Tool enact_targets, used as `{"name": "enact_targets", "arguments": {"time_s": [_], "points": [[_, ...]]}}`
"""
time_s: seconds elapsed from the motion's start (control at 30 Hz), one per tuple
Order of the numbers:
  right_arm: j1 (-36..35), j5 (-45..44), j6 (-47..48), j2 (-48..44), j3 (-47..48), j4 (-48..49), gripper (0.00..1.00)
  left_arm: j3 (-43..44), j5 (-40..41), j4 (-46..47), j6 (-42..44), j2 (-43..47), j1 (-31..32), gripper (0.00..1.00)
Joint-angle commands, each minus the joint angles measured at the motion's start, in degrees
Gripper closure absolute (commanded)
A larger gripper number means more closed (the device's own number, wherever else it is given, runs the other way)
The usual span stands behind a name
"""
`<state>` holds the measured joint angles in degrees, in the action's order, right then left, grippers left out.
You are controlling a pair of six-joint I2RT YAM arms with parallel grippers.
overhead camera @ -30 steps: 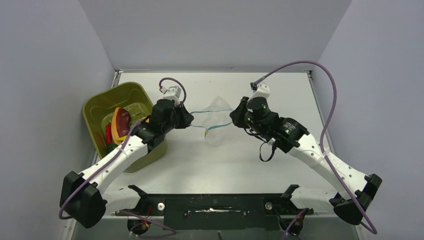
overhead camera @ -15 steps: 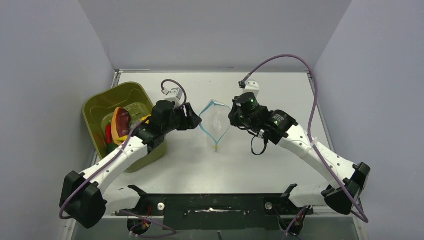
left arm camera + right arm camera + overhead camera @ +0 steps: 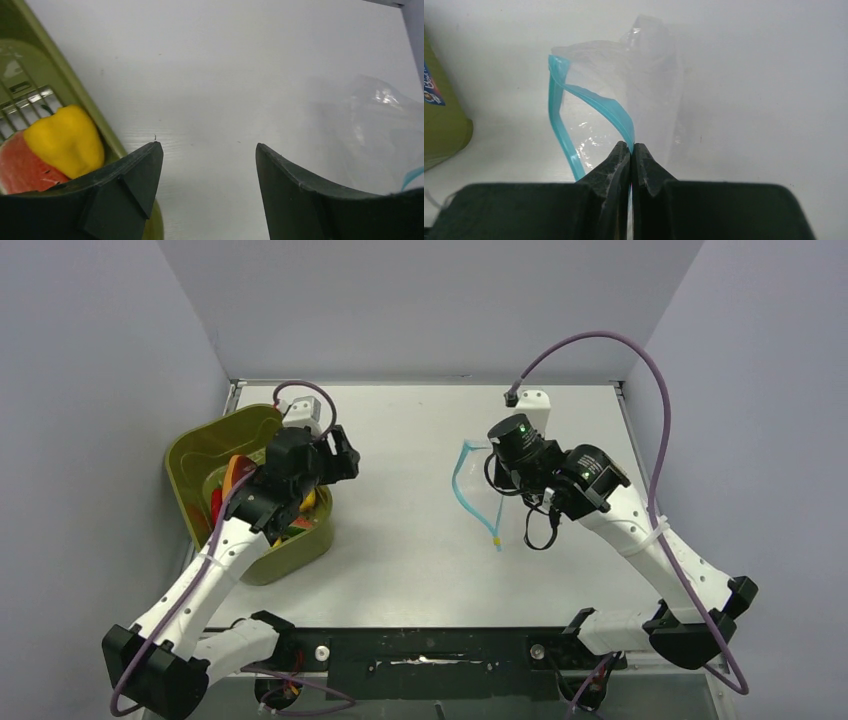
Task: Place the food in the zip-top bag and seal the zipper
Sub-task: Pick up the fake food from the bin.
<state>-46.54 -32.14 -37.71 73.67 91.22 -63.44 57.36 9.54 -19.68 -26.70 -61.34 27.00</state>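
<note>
The zip-top bag [image 3: 478, 490] hangs clear and floppy from my right gripper [image 3: 492, 478], which is shut on one lip of the light-blue zipper [image 3: 594, 100]. The mouth of the bag [image 3: 644, 75] gapes to the left of the right gripper [image 3: 631, 145]. My left gripper [image 3: 346, 457] is open and empty over the right rim of the olive-green bin [image 3: 200, 445]. In the left wrist view the left gripper [image 3: 207, 147] has bare table between its fingers. The food lies in the bin: a yellow piece [image 3: 65, 140], a red piece [image 3: 20, 172] and more red and orange pieces [image 3: 230, 480].
The olive-green bin's rim [image 3: 75, 92] runs just left of the left fingers, and its corner [image 3: 441, 120] shows at the left of the right wrist view. The bag [image 3: 380, 105] lies blurred at the right of the left wrist view. Grey walls enclose the white table [image 3: 400, 540].
My left gripper has let go of the bag's mouth, opened and drawn back left to the bin. My right gripper has carried the bag to the right, still shut on the zipper.
</note>
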Motion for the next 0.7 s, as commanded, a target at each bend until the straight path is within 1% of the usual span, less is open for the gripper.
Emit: {"name": "enact_targets", "arguments": {"time_s": [0.0,0.17,0.33,0.47,0.57,0.67], "points": [[-0.21,1.85,0.99,1.72,-2.39,3.91,1.0,1.45,3.59,-3.42,2.23,1.79,-5.42,0.32],[-0.21,11.1,1.66,2.0,-10.04,18.21,1.0,-1.62,-0.72,-2.96,-1.98,1.95,-13.93,0.32],[-0.21,15.8,0.83,2.55,-13.79,24.98,1.0,-5.3,-2.43,-2.12,-7.98,1.84,-23.0,0.32],[-0.18,17.33,0.71,2.14,-15.37,26.84,1.0,-8.89,-2.01,0.31,-11.78,2.45,-28.66,0.33],[-0.21,18.07,0.78,1.79,-16.05,27.54,1.0,-10.77,0.46,2.23,-12.42,1.82,-30.4,0.34],[-0.21,18.71,0.96,1.08,-17.09,28.75,1.0,-10.45,-3.35,3.43,-9.76,-0.66,-30.95,0.34]]}}
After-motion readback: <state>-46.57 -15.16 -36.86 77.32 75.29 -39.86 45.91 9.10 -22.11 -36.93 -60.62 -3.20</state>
